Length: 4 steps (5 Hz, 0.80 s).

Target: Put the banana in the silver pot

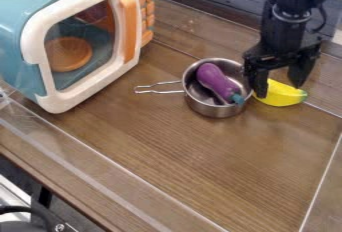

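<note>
We see our pincer [279, 89] spread wide over the yellow banana [278, 94], just right of the silver pot [215, 88], where a purple eggplant [218, 82] lies.

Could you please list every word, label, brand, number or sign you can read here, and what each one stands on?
No readable text anywhere in this view.
Toy microwave: no lettering can be made out on its front.
Gripper: any small markings would be too blurred to read.
</note>
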Each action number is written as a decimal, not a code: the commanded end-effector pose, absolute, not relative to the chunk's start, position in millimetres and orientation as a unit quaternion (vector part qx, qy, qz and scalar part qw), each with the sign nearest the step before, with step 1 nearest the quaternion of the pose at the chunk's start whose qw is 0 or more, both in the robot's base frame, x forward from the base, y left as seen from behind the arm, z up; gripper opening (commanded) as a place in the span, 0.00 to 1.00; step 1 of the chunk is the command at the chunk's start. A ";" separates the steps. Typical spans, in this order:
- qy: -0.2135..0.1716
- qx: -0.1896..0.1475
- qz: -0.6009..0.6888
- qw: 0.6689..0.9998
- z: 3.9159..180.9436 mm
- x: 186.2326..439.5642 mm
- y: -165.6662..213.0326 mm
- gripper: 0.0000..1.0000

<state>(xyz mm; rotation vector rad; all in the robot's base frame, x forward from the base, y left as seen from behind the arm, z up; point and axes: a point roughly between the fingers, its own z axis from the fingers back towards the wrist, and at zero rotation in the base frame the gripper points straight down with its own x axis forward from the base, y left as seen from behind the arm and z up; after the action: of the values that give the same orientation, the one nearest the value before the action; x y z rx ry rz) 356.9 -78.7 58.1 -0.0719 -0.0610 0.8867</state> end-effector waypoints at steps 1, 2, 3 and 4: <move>-0.046 -0.047 0.436 0.897 63.6 364.5 -83.7 1.00; -0.046 -0.045 0.443 0.894 55.3 368.9 -84.7 1.00; -0.046 -0.043 0.447 0.892 48.4 372.9 -84.4 1.00; -0.047 -0.040 0.451 0.890 42.0 376.7 -83.5 1.00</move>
<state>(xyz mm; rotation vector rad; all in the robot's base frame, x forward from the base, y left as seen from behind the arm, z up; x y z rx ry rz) 366.2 -81.9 24.6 -0.0485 -0.0447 0.9429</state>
